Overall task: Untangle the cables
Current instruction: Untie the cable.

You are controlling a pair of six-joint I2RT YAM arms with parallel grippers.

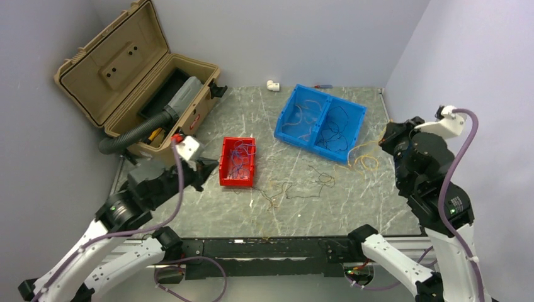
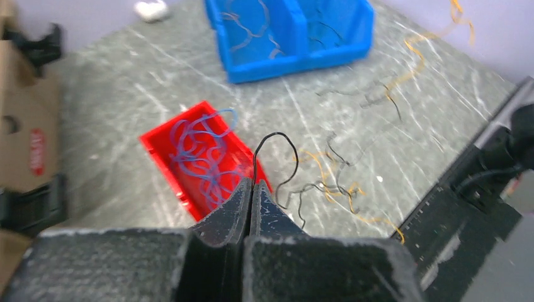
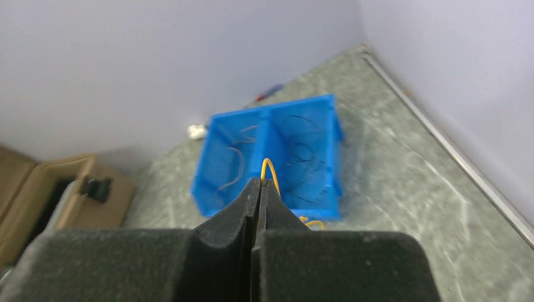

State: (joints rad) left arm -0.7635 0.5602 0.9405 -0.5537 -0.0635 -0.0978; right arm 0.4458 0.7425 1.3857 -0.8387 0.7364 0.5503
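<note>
Loose black and yellow-orange cables (image 1: 296, 187) lie spread on the grey table in front of the bins. My left gripper (image 2: 253, 184) is shut on a thin black cable (image 2: 278, 134) that loops up from its tips, beside the red bin (image 1: 225, 165) full of blue cables (image 2: 201, 151). My right gripper (image 3: 259, 180) is shut on a yellow cable (image 3: 271, 168), which trails down to yellow strands (image 1: 365, 158) by the blue bin's near corner. The blue two-part bin (image 1: 291, 107) holds orange strands on the left and black ones on the right.
An open tan toolbox (image 1: 126, 75) with a fat black hose (image 1: 129, 136) stands at the back left. A small white fitting (image 1: 272, 85) lies by the back wall. Walls close in on the left, back and right. A black rail (image 1: 264, 246) runs along the near edge.
</note>
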